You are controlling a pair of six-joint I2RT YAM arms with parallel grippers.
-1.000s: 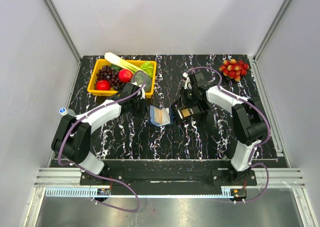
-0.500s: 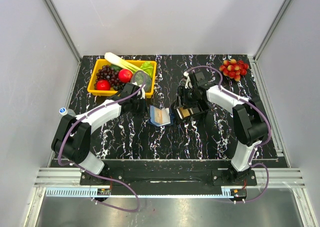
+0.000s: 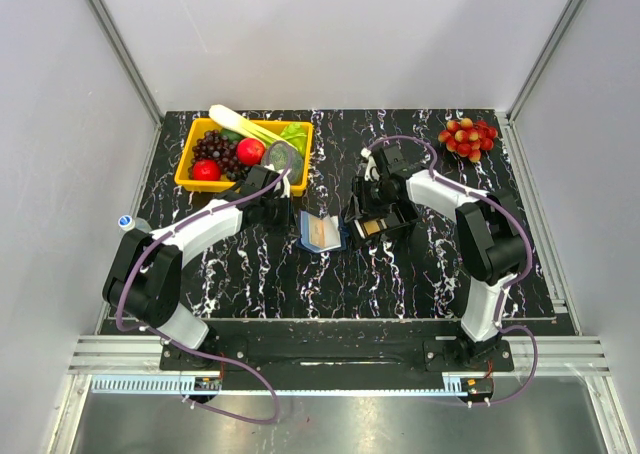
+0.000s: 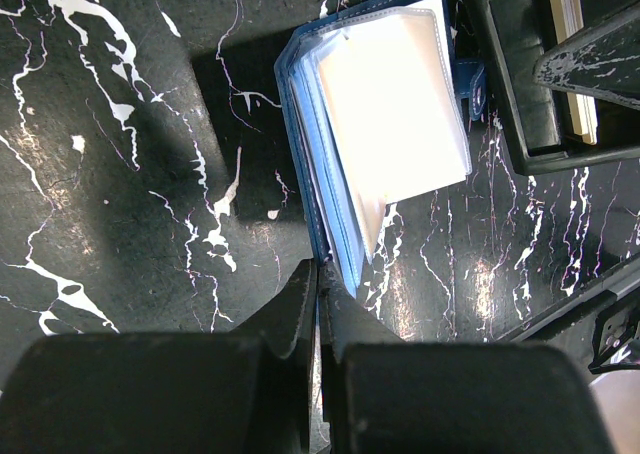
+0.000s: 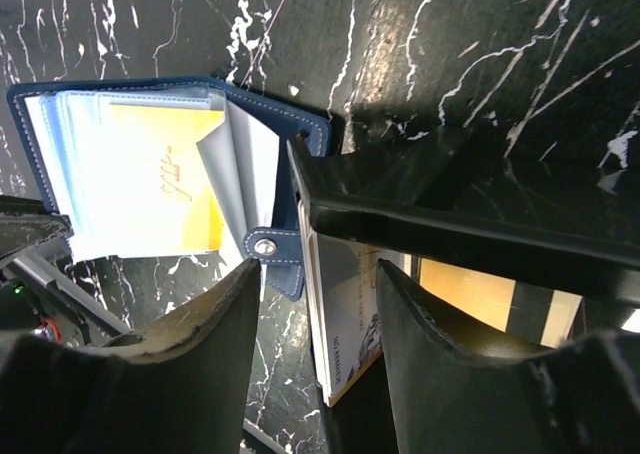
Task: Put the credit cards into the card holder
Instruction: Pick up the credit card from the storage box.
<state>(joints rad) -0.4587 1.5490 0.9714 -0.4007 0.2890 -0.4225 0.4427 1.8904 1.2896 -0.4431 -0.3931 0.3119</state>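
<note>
The card holder [image 3: 320,232] lies open at the middle of the table, dark blue with clear sleeves and an orange card [image 5: 170,189] inside. My left gripper [image 4: 322,266] is shut, pinching the near edge of the card holder's [image 4: 385,124] blue cover. It shows in the top view [image 3: 290,214] at the holder's left. My right gripper [image 5: 320,274] is open over the black tray [image 3: 380,224], just right of the holder [image 5: 160,164]. A white-grey card [image 5: 345,314] stands on edge between its fingers. A tan card [image 5: 490,299] lies in the tray.
A yellow basket [image 3: 242,186] of fruit and vegetables stands at the back left. A bunch of red fruit [image 3: 467,137] lies at the back right. A small bottle with a blue cap [image 3: 126,221] stands at the left table edge.
My right wrist has shifted slightly left and to the front over the black tray, and its forearm has swung with it. The left arm and the card holder have not moved.
</note>
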